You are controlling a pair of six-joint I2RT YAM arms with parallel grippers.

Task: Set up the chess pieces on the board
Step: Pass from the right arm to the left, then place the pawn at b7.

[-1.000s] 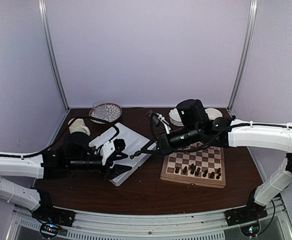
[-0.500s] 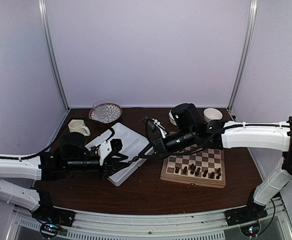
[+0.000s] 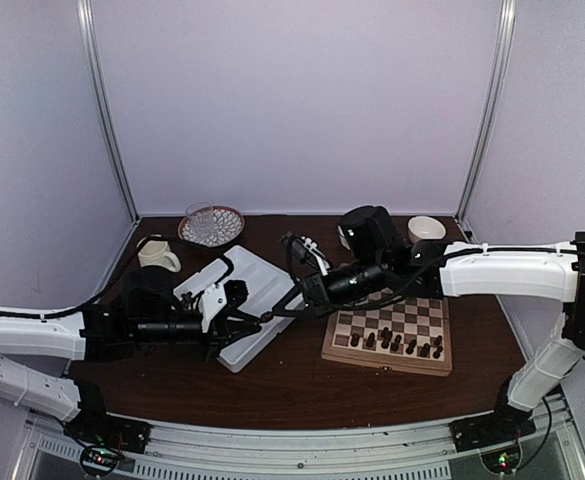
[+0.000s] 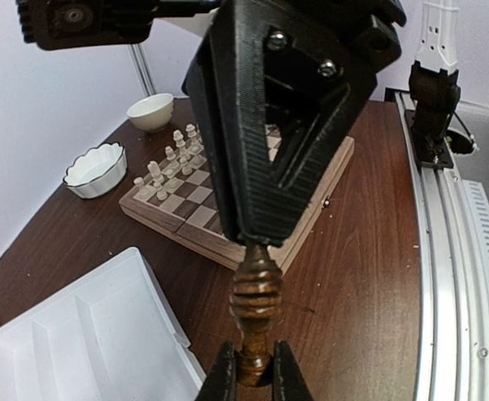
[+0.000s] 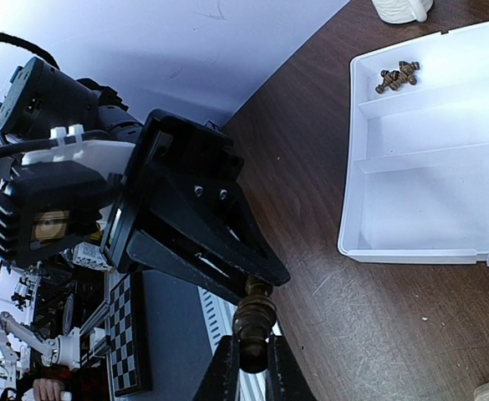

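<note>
The left claw is shut tight on one end of a dark chess piece. The right claw pinches the other end. They meet by the white tray. The board lies at 3 o'clock.

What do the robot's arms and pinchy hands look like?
The left arm and right arm are long white tubes with chunky black joints, and thin black cables loop along them. The left gripper and right gripper are black, ridged plastic triangles with small silver screws.
</note>
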